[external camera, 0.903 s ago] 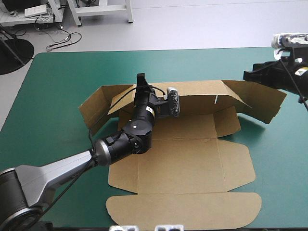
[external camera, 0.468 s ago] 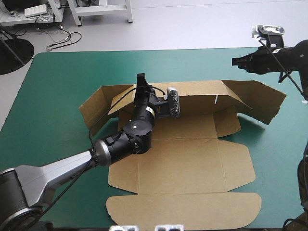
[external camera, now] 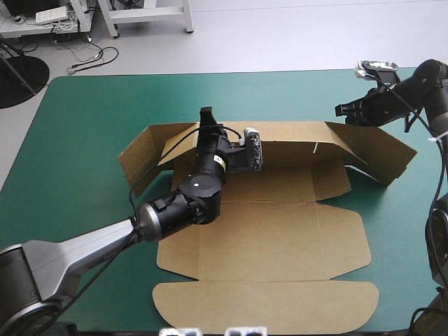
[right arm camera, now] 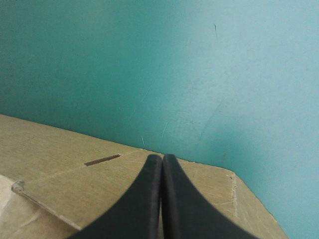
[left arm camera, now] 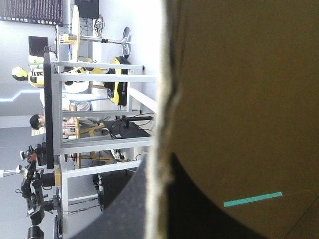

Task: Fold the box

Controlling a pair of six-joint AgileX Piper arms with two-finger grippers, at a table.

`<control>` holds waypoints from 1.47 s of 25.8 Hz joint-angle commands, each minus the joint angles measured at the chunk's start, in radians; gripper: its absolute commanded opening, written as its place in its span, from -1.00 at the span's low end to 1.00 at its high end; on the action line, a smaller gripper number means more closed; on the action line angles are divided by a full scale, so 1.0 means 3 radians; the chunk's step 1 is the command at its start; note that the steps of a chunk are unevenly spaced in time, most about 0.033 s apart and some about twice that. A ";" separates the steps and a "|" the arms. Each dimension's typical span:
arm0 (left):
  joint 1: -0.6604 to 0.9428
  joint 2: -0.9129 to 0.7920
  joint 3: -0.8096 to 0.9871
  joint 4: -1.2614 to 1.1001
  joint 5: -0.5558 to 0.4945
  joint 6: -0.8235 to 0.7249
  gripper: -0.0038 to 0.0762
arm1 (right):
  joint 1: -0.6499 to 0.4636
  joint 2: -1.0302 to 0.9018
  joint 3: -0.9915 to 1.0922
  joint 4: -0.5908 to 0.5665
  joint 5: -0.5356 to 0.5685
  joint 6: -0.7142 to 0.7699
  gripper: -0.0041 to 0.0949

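Note:
The brown box (external camera: 280,238) lies open in the middle of the teal-green table, its base and lid flat and its back wall (external camera: 294,134) raised. My left gripper (external camera: 206,115) is shut on the back wall's top edge near its left end. In the left wrist view the box board (left arm camera: 239,99) runs edge-on between the two black fingers (left arm camera: 124,209). My right gripper (external camera: 341,110) is shut and empty, just beyond the back wall's right end. From the right wrist, its tip (right arm camera: 162,158) hovers over the slotted board (right arm camera: 60,169).
A side flap (external camera: 136,157) stands angled at the box's left end and another side flap (external camera: 381,150) at its right. The rounded lid flap (external camera: 266,306) reaches close to the table's near edge. Bare teal-green cover (external camera: 91,112) surrounds the box.
My right arm has swung left and down from the table's far right corner to the box's right back corner. The right side flap has shifted slightly. The left arm has stayed put.

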 commanded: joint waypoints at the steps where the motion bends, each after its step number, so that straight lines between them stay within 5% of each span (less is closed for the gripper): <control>1: -0.0026 -0.0165 -0.0094 0.0184 0.0063 -0.0138 -0.93 | -0.0015 -0.0184 -0.0086 0.0047 0.0175 -0.0070 -0.96; 13: -0.0026 -0.0165 -0.0094 0.0191 0.0131 -0.1333 -0.93 | -0.0015 -0.0420 -0.0071 0.0056 0.0181 -0.0015 -0.96; 33: -0.0026 -0.0165 -0.0094 0.0093 0.0204 -0.1320 -0.93 | -0.0042 -0.0917 0.0518 -0.0094 0.0177 -0.0080 -0.96; 38: -0.0026 -0.0087 -0.0094 -0.0081 0.0117 -0.0795 -0.93 | -0.0042 -0.0959 0.0707 -0.0102 0.0137 -0.0094 -0.96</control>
